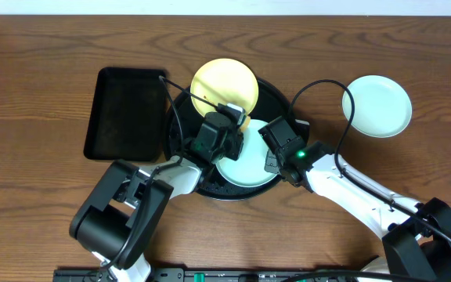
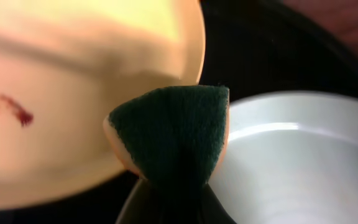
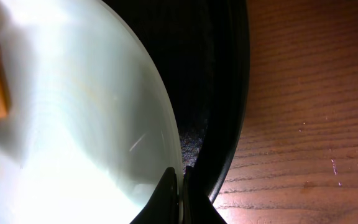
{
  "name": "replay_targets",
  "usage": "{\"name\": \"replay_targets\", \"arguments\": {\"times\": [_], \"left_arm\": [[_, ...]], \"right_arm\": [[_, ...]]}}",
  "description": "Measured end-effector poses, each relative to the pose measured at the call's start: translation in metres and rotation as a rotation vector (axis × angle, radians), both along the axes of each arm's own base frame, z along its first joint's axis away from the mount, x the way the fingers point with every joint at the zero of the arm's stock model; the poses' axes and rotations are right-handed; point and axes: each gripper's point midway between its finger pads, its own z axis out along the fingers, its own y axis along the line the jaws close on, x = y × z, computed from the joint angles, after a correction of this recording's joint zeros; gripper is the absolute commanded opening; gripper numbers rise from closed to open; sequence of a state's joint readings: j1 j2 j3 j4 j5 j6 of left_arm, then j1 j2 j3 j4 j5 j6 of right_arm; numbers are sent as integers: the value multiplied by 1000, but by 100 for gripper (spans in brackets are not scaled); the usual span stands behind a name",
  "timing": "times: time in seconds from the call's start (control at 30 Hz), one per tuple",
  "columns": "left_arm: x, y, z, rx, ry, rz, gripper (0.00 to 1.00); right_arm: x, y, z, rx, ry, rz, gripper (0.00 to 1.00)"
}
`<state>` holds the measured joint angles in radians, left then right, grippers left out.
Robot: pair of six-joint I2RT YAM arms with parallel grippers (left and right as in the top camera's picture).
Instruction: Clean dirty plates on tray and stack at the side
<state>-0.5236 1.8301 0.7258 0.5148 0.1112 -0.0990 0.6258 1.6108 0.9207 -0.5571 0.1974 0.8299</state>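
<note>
Sponge (image 2: 166, 130), clamped by left pincer (image 2: 169, 186), overlaps mint plate (image 2: 303, 155); right pincer (image 3: 182, 193) seemingly pinches rim.

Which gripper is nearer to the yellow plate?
Left. The left gripper holds a sponge at the edge of the yellow plate. The right gripper grips the rim of the green plate, farther away, by the rim of the tray.

A red-brown smear (image 2: 14, 111) marks the yellow plate (image 1: 224, 82); mint plate (image 1: 249, 168), black tray (image 1: 275, 95), green sponge (image 2: 169, 134).
</note>
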Motion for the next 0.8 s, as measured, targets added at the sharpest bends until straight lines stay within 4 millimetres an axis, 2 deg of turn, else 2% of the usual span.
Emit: {"name": "replay_targets", "arguments": {"times": [0.1,0.23,0.33,0.47,0.57,0.63,0.73,0.8], "left_arm": [[8,-4,11,-32,-56,0,8],[14,-11,36,-91,-126,-16,8],[14,-13,71,-142,-181,-23,8],[7,-10,130,-208,-264,-21,8],[-3,4,166,-229,-293,-5,8],[-8,17,178,-231,-286,17,8],[-15,53,182,-223,-229,101,7],[-17,78,183,-219,-201,163,8]], "right_arm": [[0,0,0,0,-1,0,1],[0,1,0,4,2,2,1],[0,1,0,6,2,4,1],[2,3,1,2,-7,28,1],[6,2,6,-23,-31,63,1],[13,1,14,-46,-64,91,1],[29,-2,43,-102,-163,145,1],[44,-3,73,-159,-262,196,1]]}}
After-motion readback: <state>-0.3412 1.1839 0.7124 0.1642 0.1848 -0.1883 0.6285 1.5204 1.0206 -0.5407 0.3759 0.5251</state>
